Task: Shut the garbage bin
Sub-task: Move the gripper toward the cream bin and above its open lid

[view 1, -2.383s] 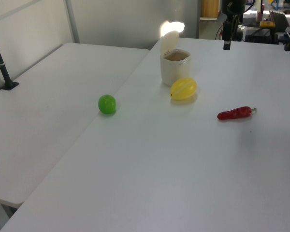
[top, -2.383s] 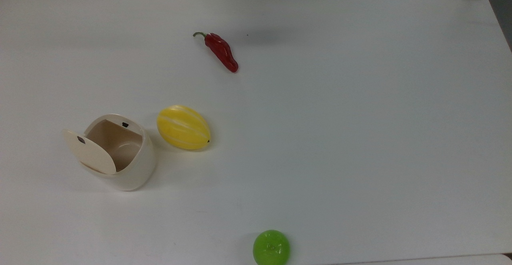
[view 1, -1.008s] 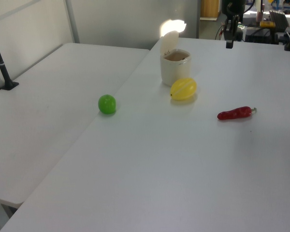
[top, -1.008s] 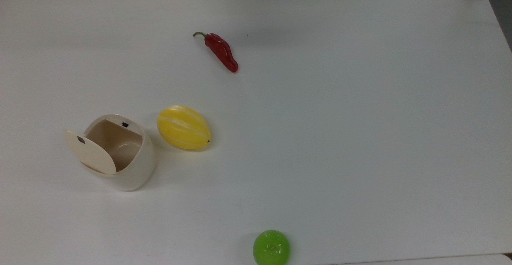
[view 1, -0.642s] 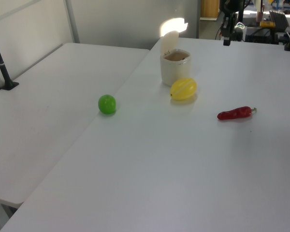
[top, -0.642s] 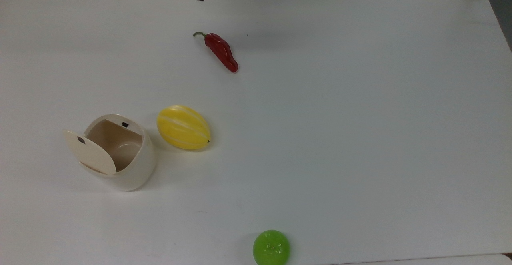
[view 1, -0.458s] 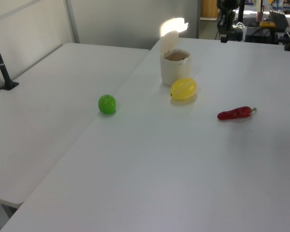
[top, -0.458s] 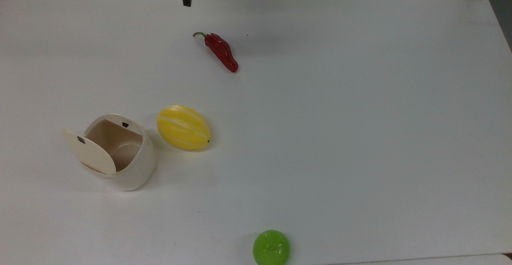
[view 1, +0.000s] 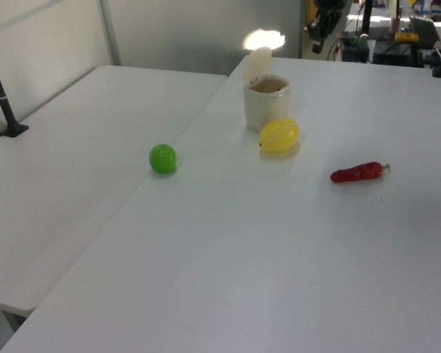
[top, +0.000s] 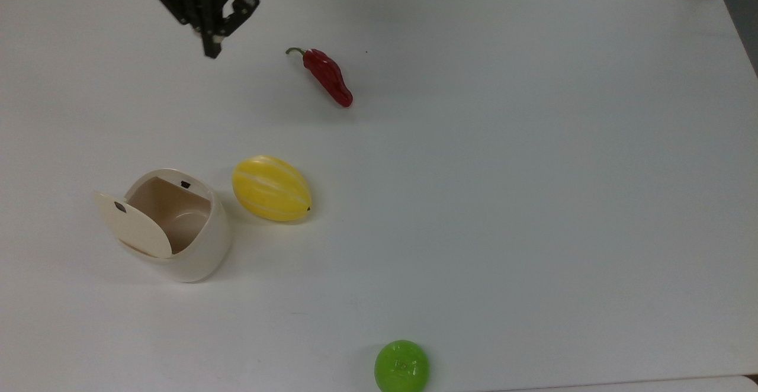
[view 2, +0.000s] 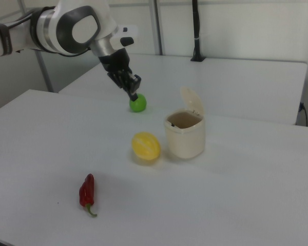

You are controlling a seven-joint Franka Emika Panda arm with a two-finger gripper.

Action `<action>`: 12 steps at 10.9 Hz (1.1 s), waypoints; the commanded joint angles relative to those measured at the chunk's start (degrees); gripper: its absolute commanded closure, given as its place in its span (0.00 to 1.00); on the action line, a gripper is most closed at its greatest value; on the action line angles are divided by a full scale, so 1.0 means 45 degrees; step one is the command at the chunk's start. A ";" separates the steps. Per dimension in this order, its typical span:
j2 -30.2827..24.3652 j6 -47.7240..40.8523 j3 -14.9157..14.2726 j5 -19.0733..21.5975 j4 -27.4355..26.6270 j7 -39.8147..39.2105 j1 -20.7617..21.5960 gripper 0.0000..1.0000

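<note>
Step in hand: approach. The black two-finger gripper [top: 212, 48], fingers together and holding nothing, hangs well apart from the cream-white rounded tabletop garbage bin [top: 198, 250], whose flat hinged lid [top: 133, 225] stands open beside the yellow striped melon [top: 271, 188]. Next: reach the lid's raised edge and press it down.

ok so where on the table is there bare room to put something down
In the top view, the table lies bare across its whole right side, past the red chili and the green ball. It is tightest at the top view's left, where the yellow melon sits close beside the open bin.
</note>
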 commanded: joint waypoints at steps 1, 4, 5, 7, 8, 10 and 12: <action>0.0823 0.2009 -0.0033 0.0107 0.0922 0.0633 -0.0527 1.00; 0.1468 0.4876 -0.0052 0.0047 0.1062 0.0634 -0.0840 1.00; 0.1761 0.5680 -0.0053 0.0067 0.1062 0.0634 -0.0957 1.00; 0.2327 0.7437 -0.0033 0.0086 0.1062 0.0653 -0.1153 1.00; 0.2543 0.8374 -0.0033 0.0086 0.1042 0.0653 -0.1173 1.00; 0.3069 0.9958 -0.0033 0.0203 0.1042 0.0653 -0.1212 1.00; 0.3635 1.1054 -0.0033 0.0223 0.1042 0.0653 -0.1368 1.00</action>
